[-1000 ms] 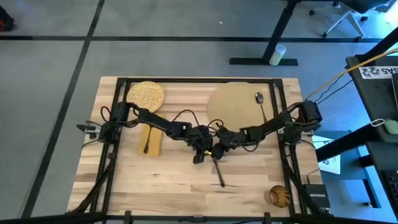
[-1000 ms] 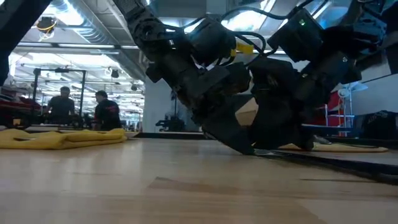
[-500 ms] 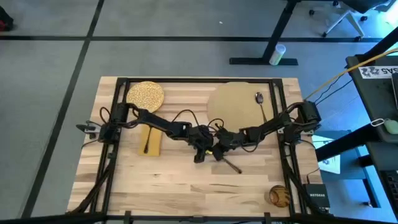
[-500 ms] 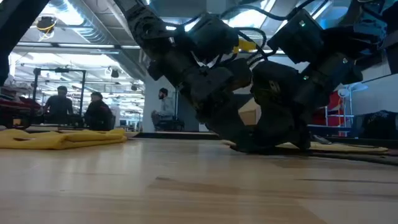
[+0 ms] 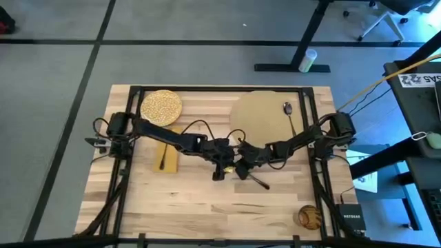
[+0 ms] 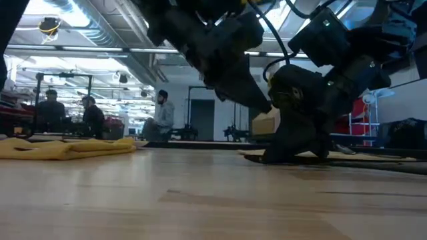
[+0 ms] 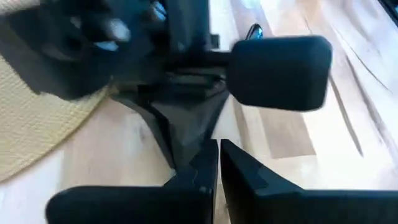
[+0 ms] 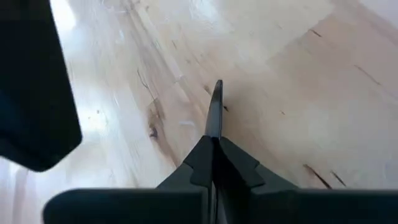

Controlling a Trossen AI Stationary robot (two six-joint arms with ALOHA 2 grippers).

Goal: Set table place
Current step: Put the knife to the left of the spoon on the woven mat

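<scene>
Wood counter [image 5: 179, 203], two arms at mid-counter, setting barely begun.
Your right jaws [image 5: 242, 169] are pinched on a dark utensil [image 5: 256, 181], the right wrist view showing the blade gripped between pressed fingers; your left jaws [image 5: 222, 167] sit just beside, pressed together on nothing; tan place mat [image 5: 258, 114] lies at the far right, only a spoon [image 5: 288, 110] on it; plate [image 5: 161, 105] and napkin [image 5: 167, 155] remain off the mat; low view alone shows people beyond; high view alone shows layout.
</scene>
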